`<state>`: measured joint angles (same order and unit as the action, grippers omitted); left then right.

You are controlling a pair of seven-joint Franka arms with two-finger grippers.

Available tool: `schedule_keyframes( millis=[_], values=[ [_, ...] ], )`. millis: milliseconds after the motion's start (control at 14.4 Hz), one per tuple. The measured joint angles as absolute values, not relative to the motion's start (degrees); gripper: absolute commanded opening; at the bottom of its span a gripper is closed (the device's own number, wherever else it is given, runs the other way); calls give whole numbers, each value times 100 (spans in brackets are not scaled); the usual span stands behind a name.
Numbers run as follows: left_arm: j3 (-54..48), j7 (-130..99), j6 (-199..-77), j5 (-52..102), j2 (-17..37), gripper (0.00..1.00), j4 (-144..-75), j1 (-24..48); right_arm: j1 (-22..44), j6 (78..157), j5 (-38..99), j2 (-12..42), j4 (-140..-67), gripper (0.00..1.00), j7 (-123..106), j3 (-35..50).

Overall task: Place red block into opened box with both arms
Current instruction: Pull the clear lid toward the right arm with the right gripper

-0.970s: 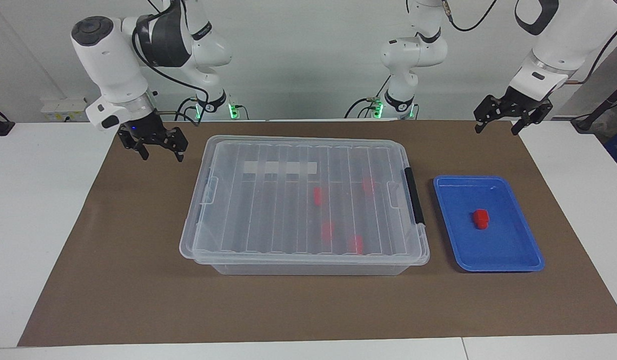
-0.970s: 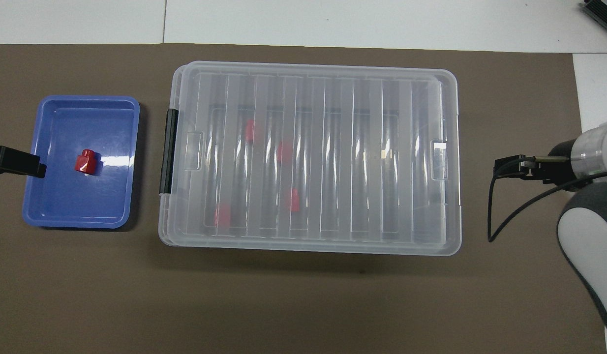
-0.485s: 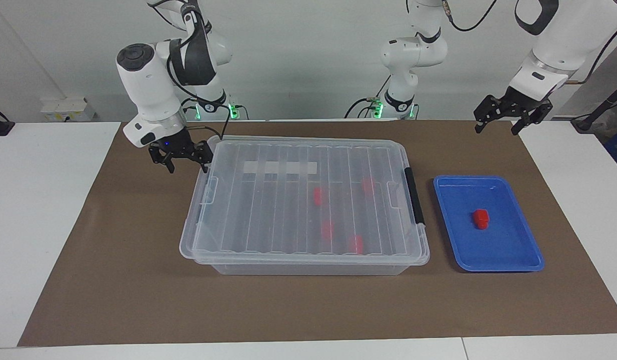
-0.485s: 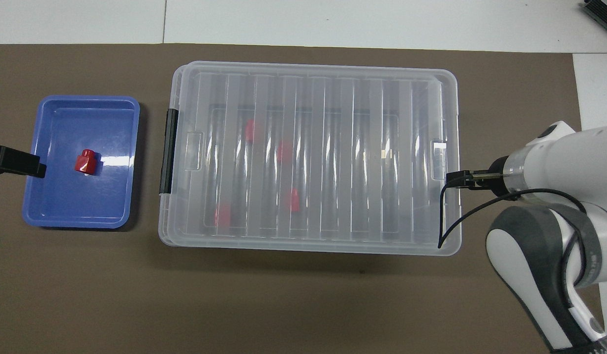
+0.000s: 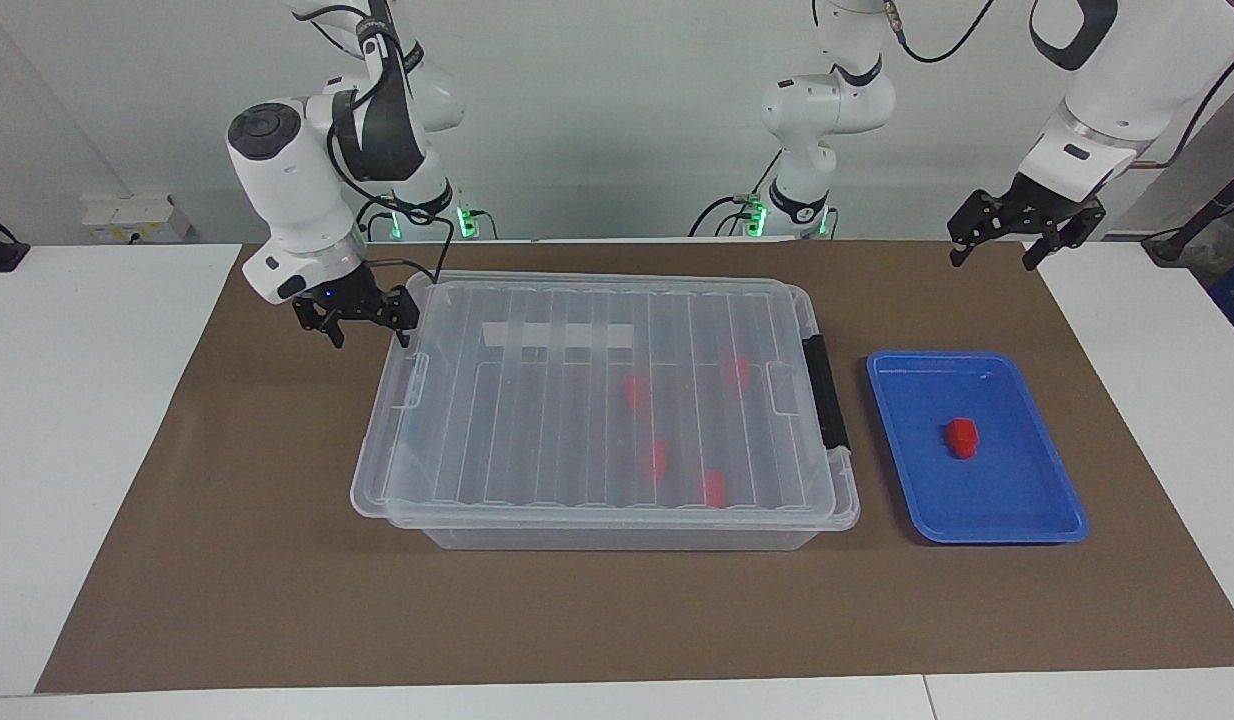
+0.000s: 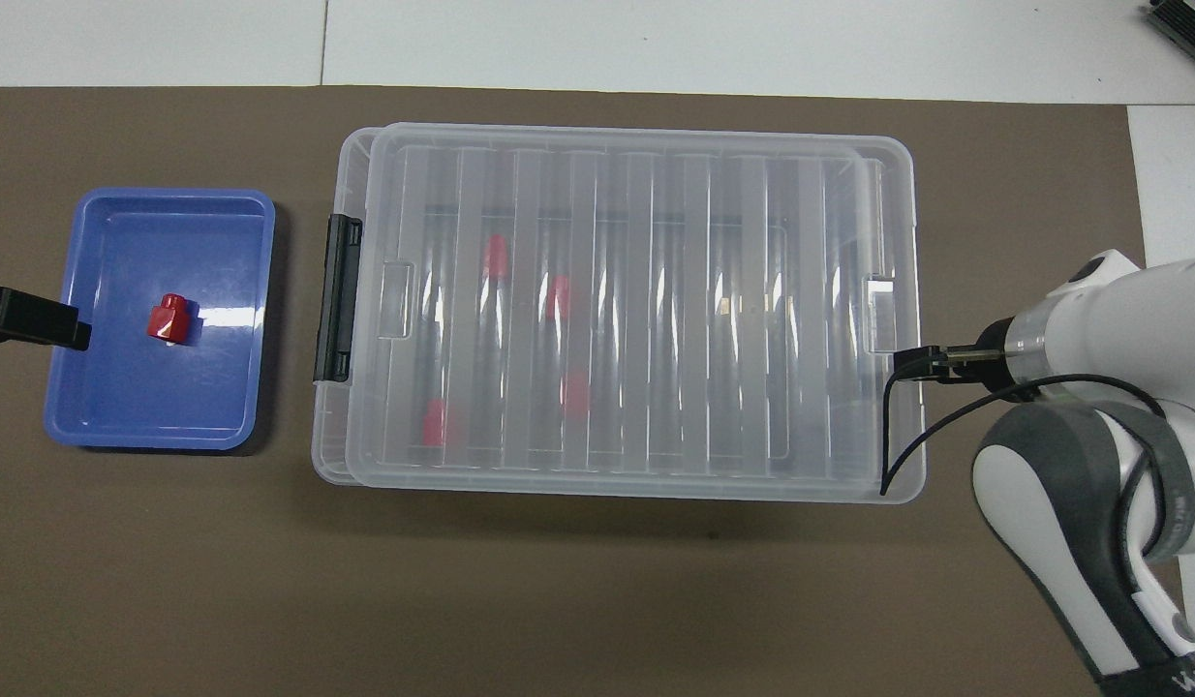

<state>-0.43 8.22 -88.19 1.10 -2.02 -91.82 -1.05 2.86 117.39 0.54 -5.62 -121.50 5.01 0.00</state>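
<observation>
A red block [image 5: 961, 437] [image 6: 168, 318] lies in the blue tray [image 5: 1017, 510] [image 6: 123, 407]. The clear box [image 5: 617, 538] [image 6: 617, 489] stands mid-table with its ribbed lid [image 5: 577, 420] [image 6: 646, 319] on it. The lid lies flat, slid a little toward the right arm. Several more red blocks show through the lid. My right gripper [image 5: 369, 325] is open at that end of the lid, one finger against its edge. My left gripper [image 5: 992, 255] [image 6: 31, 319] is open and waits in the air over the mat at the left arm's end of the tray.
A brown mat [image 5: 277, 580] covers the white table under the box and tray. The box's black latch [image 5: 827, 395] [image 6: 336, 298] faces the tray. The right arm's cable [image 6: 898, 436] hangs over the box's end.
My right gripper has moved down and a little in to the box's end. The lid has slid toward the right arm. The left arm has not moved.
</observation>
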Motion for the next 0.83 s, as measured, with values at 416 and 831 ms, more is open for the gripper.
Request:
schedule_keyframes(
  millis=[416, 831],
  values=[
    [-43, 822, -8819, 110, -202, 100, -9182, -105, -377, 11716, -183, -564, -12185, 100, -310, -22],
    [-42, 822, -8819, 110, -202, 100, -9182, -105, -1083, 11722, -505, -572, -12151, 100, -1315, -42]
  ],
)
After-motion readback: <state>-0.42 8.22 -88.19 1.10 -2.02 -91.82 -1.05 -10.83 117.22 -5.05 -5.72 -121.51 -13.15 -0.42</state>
